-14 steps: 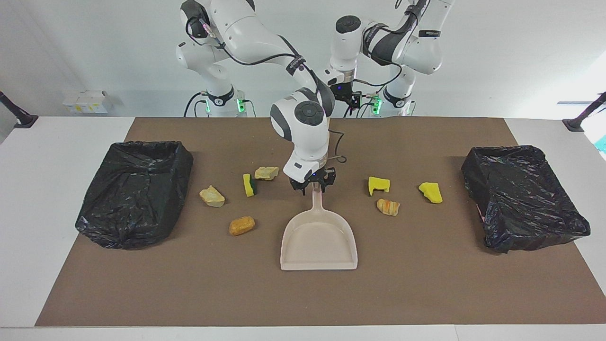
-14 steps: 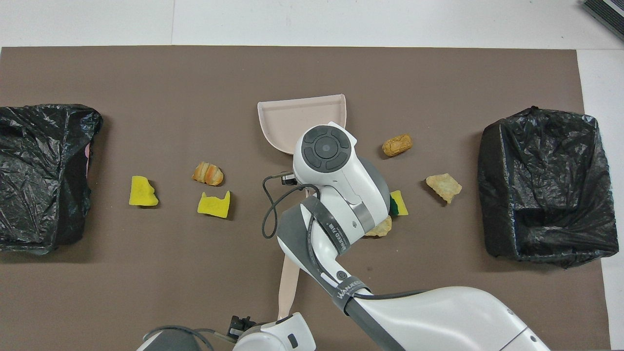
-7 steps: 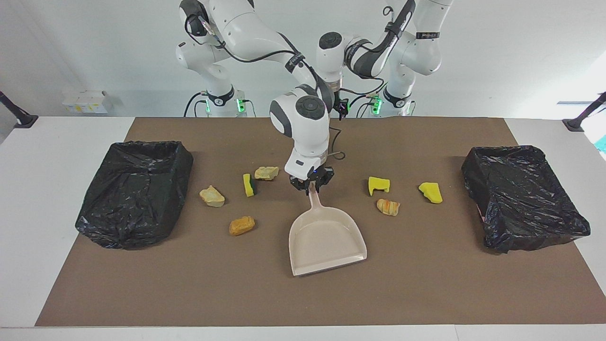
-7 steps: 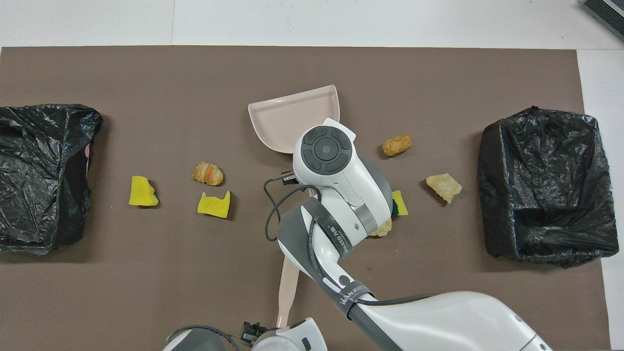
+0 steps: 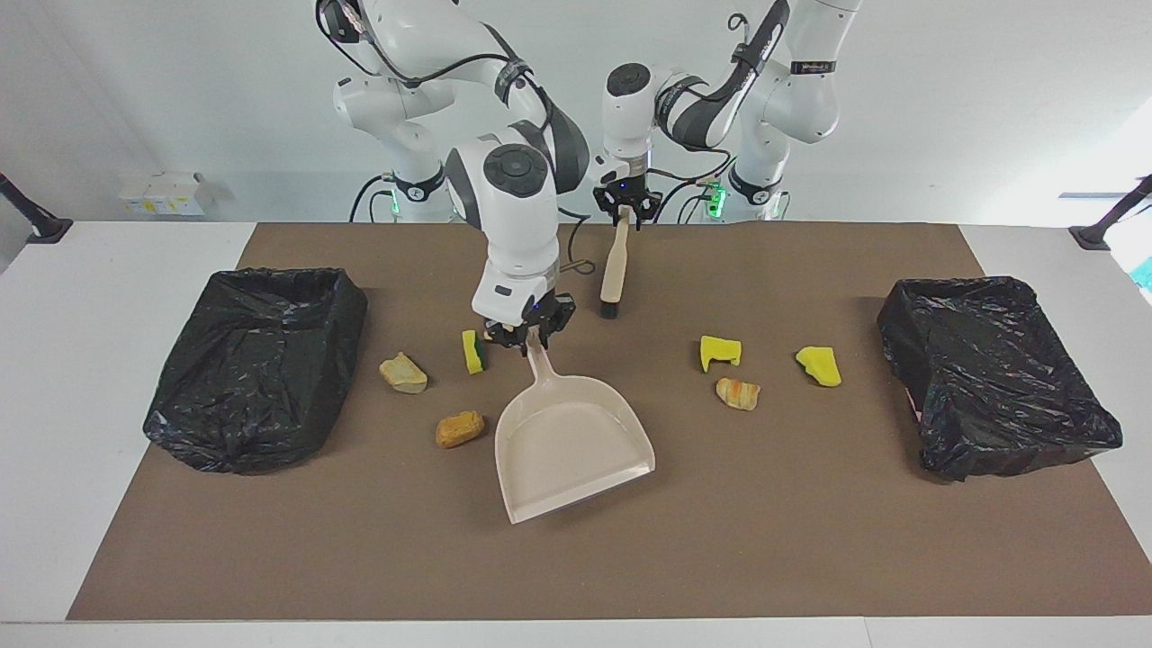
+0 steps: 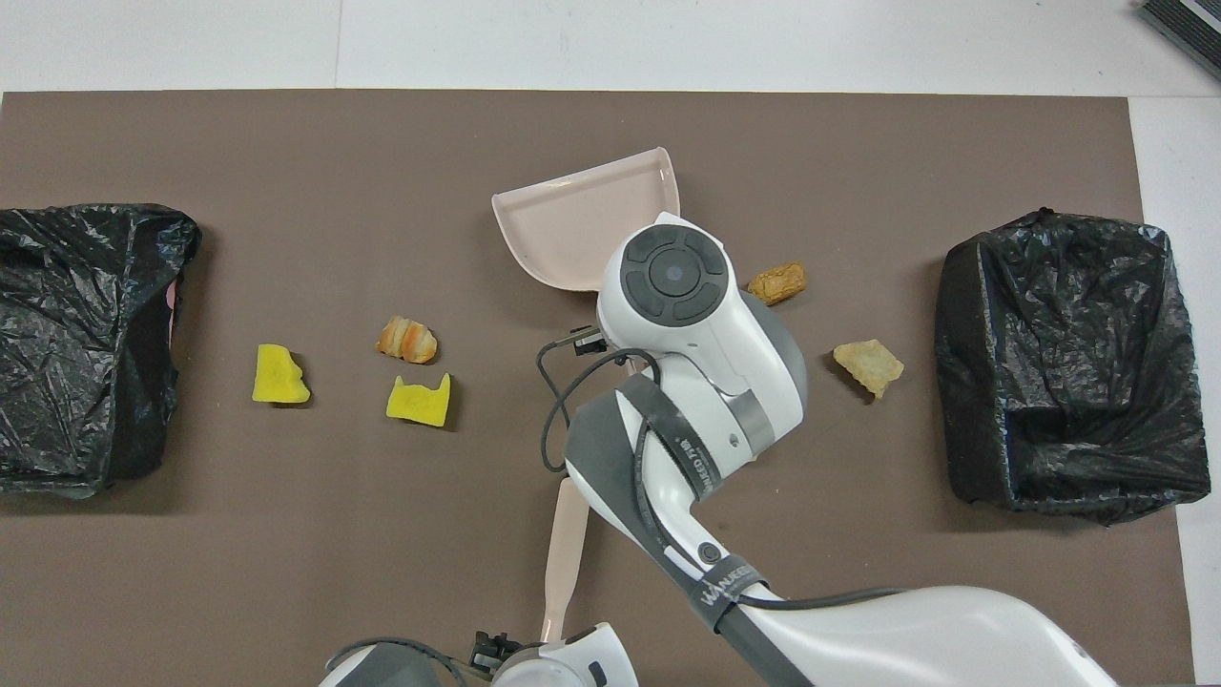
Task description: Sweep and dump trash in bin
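The right end effector (image 5: 526, 337), pinching the dustpan (image 5: 571, 445) handle, has swung it toward the orange lump (image 5: 459, 428). The left end effector (image 5: 623, 209) is now closing on the brush (image 5: 614, 270), readying sweeping. Trash remains scattered on the surface.

Brown mat (image 5: 810, 540) covers the white table (image 5: 54, 378). A small white box (image 5: 162, 193) sits at the table's edge, toward the right arm's end.

Facing view: high, across the desk (image 5: 135, 576), looking toward the robots. Overhead view: above the robots' end, looking steeply down. Shared: brown mat (image 6: 286, 534), edge to edge.
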You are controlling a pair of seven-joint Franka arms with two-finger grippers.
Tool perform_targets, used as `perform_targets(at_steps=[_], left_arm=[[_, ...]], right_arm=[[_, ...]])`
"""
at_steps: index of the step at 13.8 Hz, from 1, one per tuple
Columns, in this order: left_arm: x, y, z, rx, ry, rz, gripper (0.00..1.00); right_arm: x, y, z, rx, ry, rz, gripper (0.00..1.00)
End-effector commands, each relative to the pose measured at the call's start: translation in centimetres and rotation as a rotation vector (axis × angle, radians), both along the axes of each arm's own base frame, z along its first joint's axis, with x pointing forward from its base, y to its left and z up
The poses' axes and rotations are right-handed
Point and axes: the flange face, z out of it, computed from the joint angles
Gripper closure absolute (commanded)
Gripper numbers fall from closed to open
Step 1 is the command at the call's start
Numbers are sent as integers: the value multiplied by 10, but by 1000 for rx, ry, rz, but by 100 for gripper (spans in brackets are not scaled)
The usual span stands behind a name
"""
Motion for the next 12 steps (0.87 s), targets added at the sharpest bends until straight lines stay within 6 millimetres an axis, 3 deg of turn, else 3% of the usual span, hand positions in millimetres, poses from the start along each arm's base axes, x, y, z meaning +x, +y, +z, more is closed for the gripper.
perform_targets(at_steps=[1, 4, 6, 9, 12], left_arm=[[1, 3, -2, -8, 13, 19, 93], [9, 5, 7, 13, 28, 35, 100], [30, 12, 18, 24, 35, 85, 100], [81, 35, 41, 8, 18, 178, 100], [135, 80, 66, 23, 36, 167, 100]], right_arm=[[-4, -27, 9, -3, 39, 89, 100], [-1, -59, 12, -16, 97, 227, 100], [-10, -63, 11, -26, 138, 305, 100], [-25, -59, 4, -24, 155, 439, 100], [-32, -65, -1, -29, 173, 627, 100]])
